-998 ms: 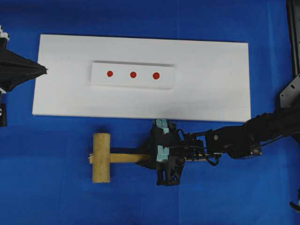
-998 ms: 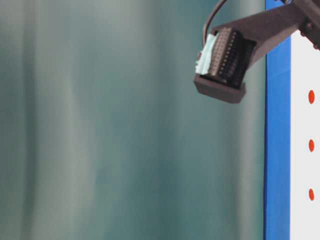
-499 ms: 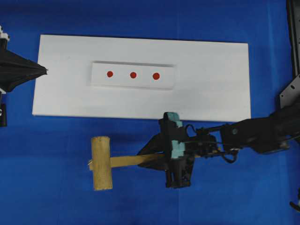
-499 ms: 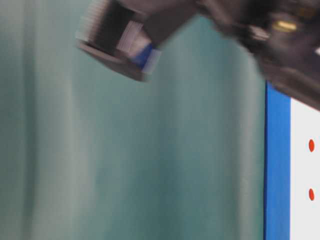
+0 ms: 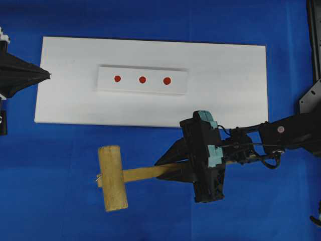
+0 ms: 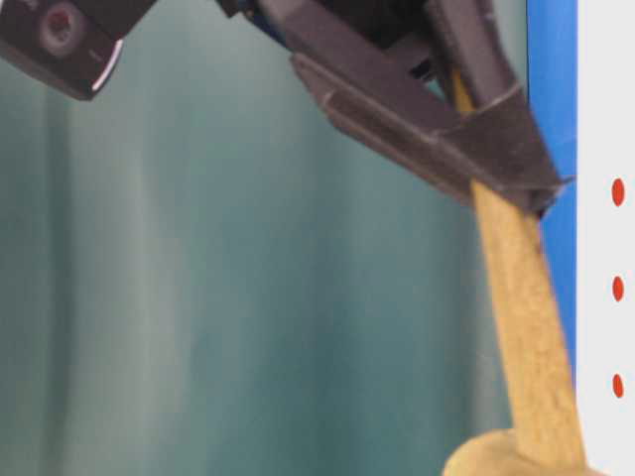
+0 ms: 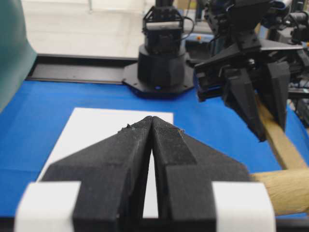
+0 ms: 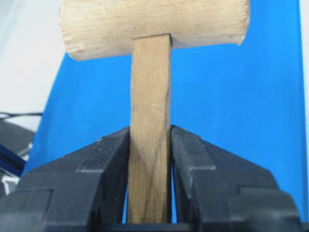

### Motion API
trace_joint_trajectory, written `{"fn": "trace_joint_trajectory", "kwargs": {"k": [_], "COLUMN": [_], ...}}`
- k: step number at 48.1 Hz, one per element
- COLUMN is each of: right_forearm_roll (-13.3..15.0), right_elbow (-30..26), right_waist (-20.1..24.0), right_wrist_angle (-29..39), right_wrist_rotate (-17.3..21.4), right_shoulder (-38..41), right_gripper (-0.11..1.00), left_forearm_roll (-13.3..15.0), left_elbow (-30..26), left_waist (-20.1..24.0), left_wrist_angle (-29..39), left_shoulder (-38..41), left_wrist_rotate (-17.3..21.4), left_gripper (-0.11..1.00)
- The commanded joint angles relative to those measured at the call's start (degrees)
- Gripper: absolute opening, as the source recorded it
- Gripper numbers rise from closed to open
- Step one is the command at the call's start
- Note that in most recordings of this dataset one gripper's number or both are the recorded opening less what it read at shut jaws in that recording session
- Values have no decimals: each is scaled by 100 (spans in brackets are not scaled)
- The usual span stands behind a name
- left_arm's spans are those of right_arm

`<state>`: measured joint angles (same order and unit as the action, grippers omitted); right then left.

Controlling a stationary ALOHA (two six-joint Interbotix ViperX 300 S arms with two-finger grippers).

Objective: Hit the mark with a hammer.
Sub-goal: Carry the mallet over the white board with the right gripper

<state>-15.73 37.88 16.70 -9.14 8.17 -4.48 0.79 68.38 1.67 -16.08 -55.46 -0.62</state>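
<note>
Right gripper [image 5: 173, 168] clamps the wooden mallet [image 5: 112, 177] by its handle (head at nine o'clock), at six o'clock from the mark [image 5: 167, 81]; left gripper [image 7: 152, 121] pinched closed, holding nothing.

Bare white board [image 5: 225, 75] all round the raised strip [image 5: 142, 80] w/ the mark [image 5: 167, 80], nothing standing on it; left gripper [image 5: 47, 75] parked at board's left edge, hammer [image 5: 113, 176] over blue cloth [image 5: 60, 201].

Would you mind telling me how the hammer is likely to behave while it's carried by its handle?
The hammer looks rigid: its handle stays straight in the right pincer. The thick head sits far from the grip, so it probably feels head-heavy and may droop or pivot. The squared handle likely resists twisting between the flat fingers.
</note>
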Motion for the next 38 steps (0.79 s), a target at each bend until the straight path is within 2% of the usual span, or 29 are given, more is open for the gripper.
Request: {"fn": "trace_joint_trajectory", "kwargs": {"k": [1, 9, 23, 29, 38], "right_forearm_roll": [44, 237, 255, 246, 272], "right_elbow": [-62, -62, -53, -70, -79], "right_waist": [-237, -703, -1582, -1767, -1811], "right_wrist_angle": [-44, -18, -44, -44, -158], "right_wrist_rotate": [-53, -334, -958, -1160, -1433], "right_shoulder": [-158, -176, -220, -220, -220], "right_gripper": [10, 10, 10, 10, 10], "left_forearm_roll": [0, 9, 9, 9, 9], "left_elbow": [-53, -53, -53, -53, -44], "left_waist": [9, 9, 9, 9, 9], "left_wrist_angle": [-26, -35, -26, -26, -26], "left_shoulder": [18, 26, 18, 18, 18], "left_wrist_rotate": [-9, -9, -18, -70, -167], "left_gripper": [0, 0, 0, 0, 0]}}
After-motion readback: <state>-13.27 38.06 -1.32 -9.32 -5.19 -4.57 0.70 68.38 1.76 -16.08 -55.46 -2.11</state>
